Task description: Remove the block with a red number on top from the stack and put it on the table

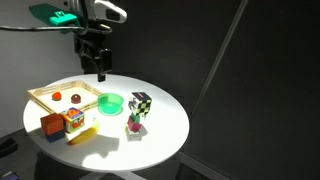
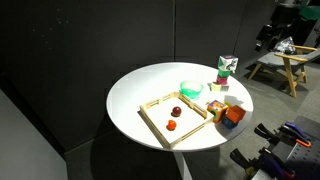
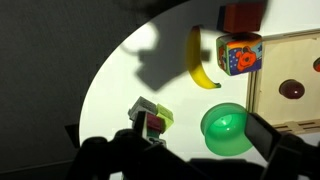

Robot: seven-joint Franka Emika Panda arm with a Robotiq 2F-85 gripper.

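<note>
Black, white and green, the block with a red number on top (image 1: 142,102) crowned the stack (image 1: 138,113) on the table (image 1: 165,135), beside and well below the gripper (image 1: 100,74). The gripper hung over the table, jaws spread wide, grasping nothing. In the first exterior view the block's reddish mark was too blurred to read.

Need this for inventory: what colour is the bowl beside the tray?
The bowl is green; clearest in the wrist view.

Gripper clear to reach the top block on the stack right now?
Likely yes. The gripper hangs open above the table, off to the side of the stack. The top block stands exposed; the bowl beside it is lower, and nothing covers it.
</note>
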